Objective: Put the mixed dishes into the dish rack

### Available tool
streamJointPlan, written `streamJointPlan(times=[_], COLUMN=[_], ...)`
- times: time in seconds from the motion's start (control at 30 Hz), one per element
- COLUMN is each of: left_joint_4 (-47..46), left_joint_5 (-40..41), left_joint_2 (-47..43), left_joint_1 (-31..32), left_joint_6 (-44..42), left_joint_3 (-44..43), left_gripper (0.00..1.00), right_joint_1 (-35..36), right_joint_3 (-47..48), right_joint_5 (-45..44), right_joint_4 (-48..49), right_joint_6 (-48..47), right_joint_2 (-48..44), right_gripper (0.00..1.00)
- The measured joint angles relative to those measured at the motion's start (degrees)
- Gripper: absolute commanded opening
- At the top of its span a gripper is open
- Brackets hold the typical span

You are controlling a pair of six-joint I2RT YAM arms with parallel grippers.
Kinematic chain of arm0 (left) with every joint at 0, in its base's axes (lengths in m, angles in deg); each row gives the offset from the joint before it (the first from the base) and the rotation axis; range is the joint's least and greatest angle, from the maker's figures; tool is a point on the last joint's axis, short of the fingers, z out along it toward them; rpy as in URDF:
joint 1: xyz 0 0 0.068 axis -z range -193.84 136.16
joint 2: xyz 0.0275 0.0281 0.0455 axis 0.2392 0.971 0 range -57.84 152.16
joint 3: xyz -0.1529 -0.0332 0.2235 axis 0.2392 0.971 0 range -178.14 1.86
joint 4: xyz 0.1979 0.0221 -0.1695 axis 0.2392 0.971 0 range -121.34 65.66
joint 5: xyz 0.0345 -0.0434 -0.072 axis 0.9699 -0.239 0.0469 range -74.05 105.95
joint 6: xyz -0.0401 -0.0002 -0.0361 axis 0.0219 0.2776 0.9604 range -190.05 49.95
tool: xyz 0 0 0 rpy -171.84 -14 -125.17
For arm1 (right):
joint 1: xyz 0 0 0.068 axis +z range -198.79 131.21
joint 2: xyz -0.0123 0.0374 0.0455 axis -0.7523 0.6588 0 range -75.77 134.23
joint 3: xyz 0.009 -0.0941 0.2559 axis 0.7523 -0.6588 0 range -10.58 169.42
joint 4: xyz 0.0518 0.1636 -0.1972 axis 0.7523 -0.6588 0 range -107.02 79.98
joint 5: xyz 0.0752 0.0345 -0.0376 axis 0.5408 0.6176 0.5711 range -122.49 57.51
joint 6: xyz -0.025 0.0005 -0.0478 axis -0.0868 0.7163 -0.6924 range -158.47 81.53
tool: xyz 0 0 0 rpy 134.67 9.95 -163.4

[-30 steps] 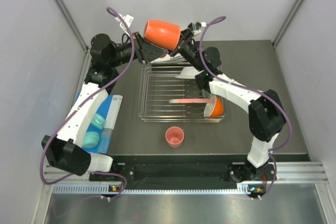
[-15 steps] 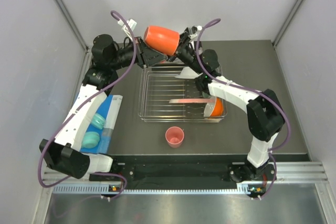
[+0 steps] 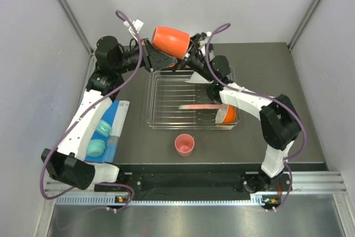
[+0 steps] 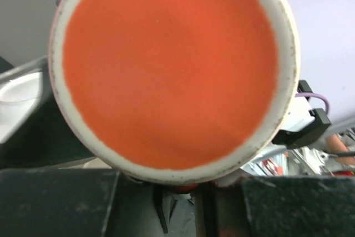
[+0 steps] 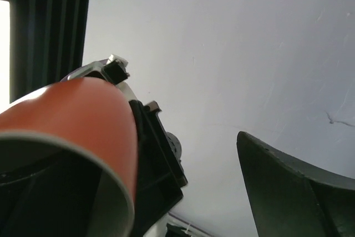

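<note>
The orange mug (image 3: 171, 39) is in the air in the upper middle of the top view, lying on its side above the far edge of the dish rack (image 3: 166, 98), between the two grippers; the left gripper (image 3: 161, 56) comes to it from the left and is closed narrowly on its lower side, and which part exactly it pinches I cannot tell; in the left wrist view the orange bottom of the mug (image 4: 172, 65) fills almost the whole frame, just above the dark fingers (image 4: 61, 203); the right gripper (image 3: 194, 45) is at the right end of the mug with its jaws wide apart and it holds nothing; in the right wrist view the mug (image 5: 72, 115) is at the lower left and one dark finger (image 5: 294, 187) stands well apart from it at the lower right.

The rack is on the dark table (image 3: 266, 70) in the centre; inside it the pale pink plate (image 3: 197, 105) stands on edge, the orange bowl (image 3: 227, 114) leans in the lower right corner, and a white plate (image 3: 195, 77) shows at the far side, partly hidden by the right arm; the small pink cup (image 3: 184, 144) stands upright on the table, just below the rack.
</note>
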Motion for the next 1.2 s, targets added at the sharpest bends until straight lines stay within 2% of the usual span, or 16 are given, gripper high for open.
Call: streamJointPlan(times=[0.2,0.5,0.77,0.87,0.97,1.1,1.2], left_joint_4=[4.7,10.75,17.9,19.34,19.12,19.41,19.39], left_joint_5=[4.46,14.05,23.82,28.89,33.81,38.77,41.57], left_joint_2=[-0.98,-2.99,-2.91,-2.67,-2.64,-0.79,0.98], left_joint_1=[-2.19,-2.62,-2.14,0.39,5.44,10.97,11.91], left_joint_6=[-4.5,-12.39,-19.93,-22.67,-25.79,-28.76,-29.18], left_joint_3=[-0.94,-1.4,-2.4,-1.62,1.27,5.95,9.16], left_gripper=[0.0,0.0,0.0,0.0,0.0,0.0,0.0], right_joint_1=[-1.86,-6.64,-12.96,-16.11,-18.91,-22.58,-24.09], right_joint_3=[-7.1,-19.39,-37.16,-40.94,-39.45,-29.03,-24.87], right_joint_5=[1.27,5.64,8.07,8.57,8.31,7.28,6.88], right_joint_4=[0.68,0.48,-5.51,-12.72,-23.69,-41.66,-47.95], right_joint_6=[-0.15,-2.23,-4.52,-7.23,-13.7,-24.85,-29.42], right_joint_2=[-2.62,-13.4,-32.0,-43.1,-53.9,-63.19,-66.86], right_gripper=[1.0,1.0,1.0,1.0,1.0,1.0,1.0])
